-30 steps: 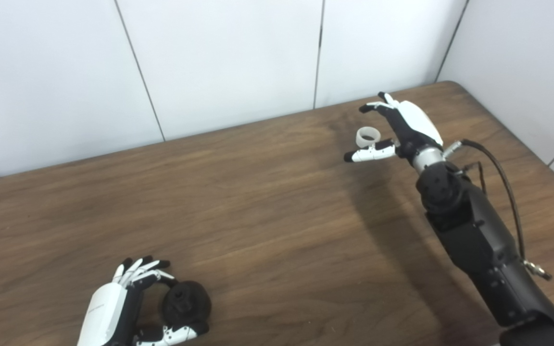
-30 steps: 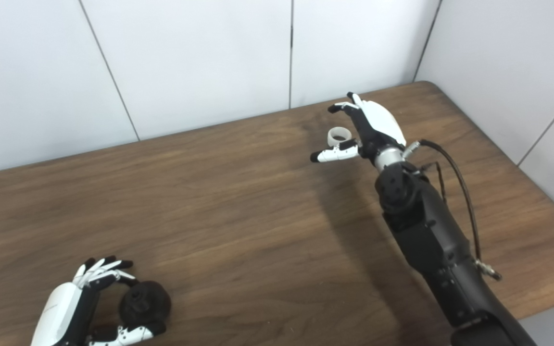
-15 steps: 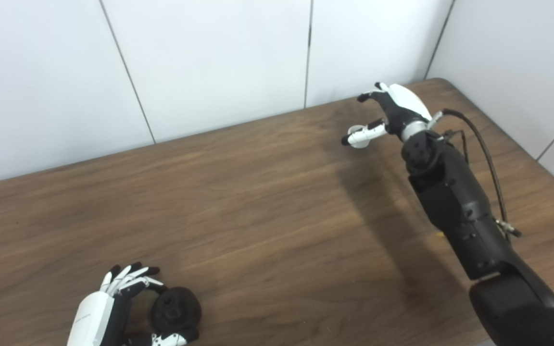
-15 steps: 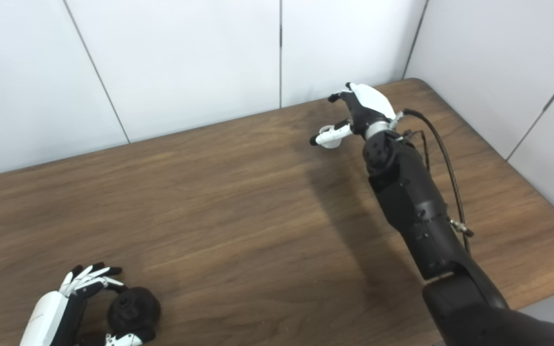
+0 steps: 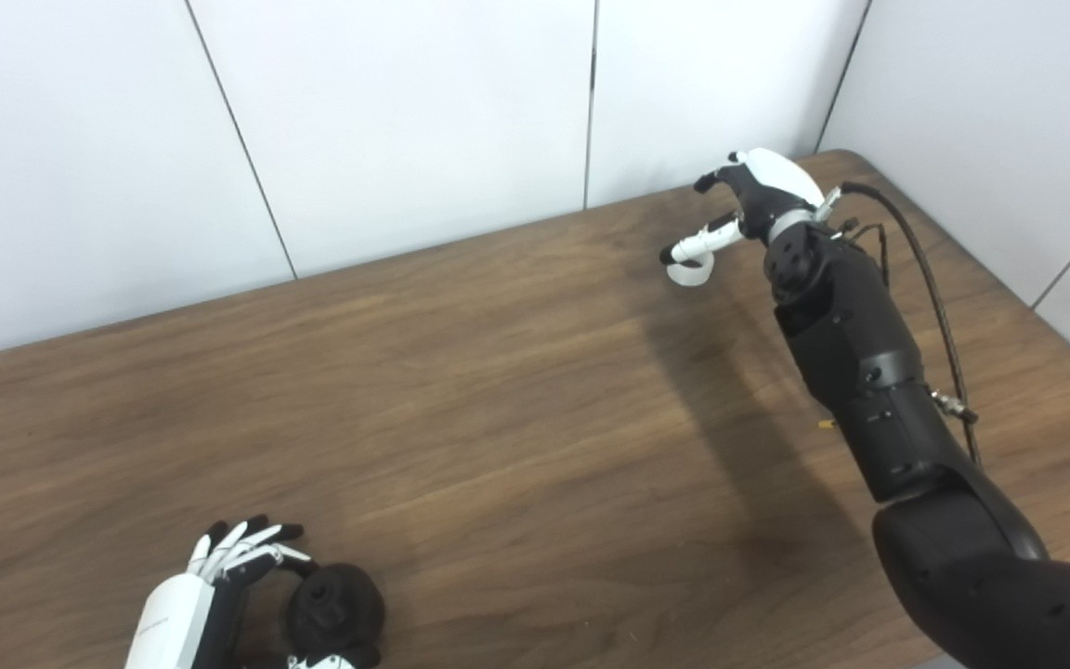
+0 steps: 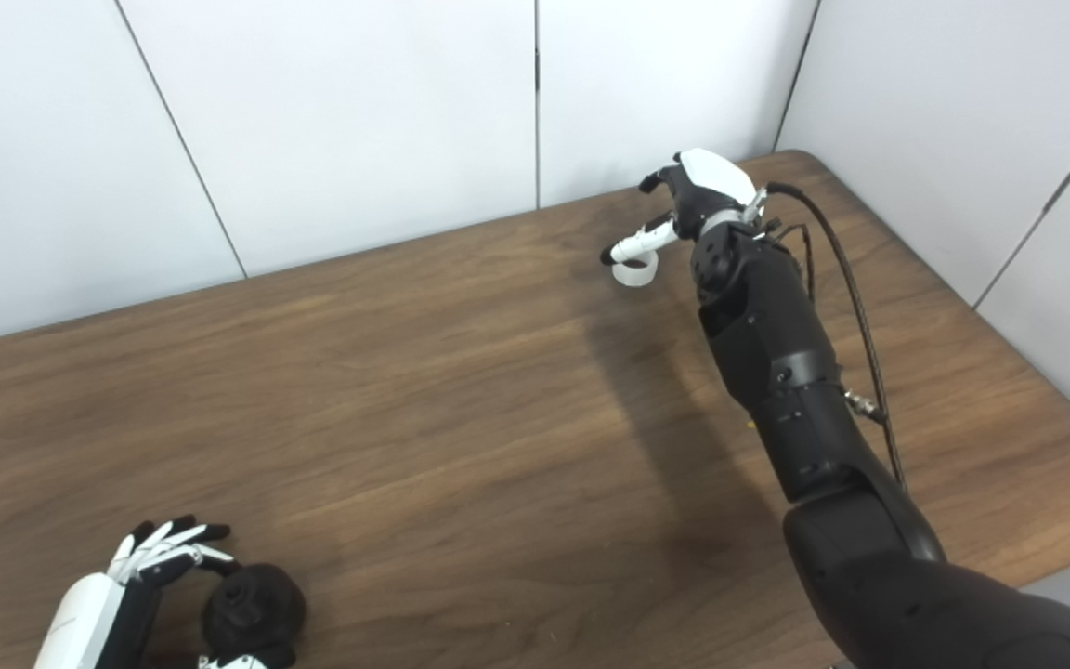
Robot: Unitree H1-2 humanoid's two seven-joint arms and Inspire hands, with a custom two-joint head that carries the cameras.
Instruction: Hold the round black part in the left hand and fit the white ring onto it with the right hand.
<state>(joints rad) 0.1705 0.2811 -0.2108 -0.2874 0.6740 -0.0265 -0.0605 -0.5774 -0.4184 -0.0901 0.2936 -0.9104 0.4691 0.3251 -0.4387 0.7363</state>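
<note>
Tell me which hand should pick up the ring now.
Right. The right hand is already at the ring at the table's far right, thumb over it. The left hand is at the near left, curled around the black part.

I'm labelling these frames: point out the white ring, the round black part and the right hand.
white ring (image 5: 689,273), left eye view, front wall.
round black part (image 5: 338,606), left eye view, top face.
right hand (image 6: 695,190), right eye view, back of hand.

White ring (image 5: 689,271) far right on table; round black part (image 5: 335,609) near left
</note>
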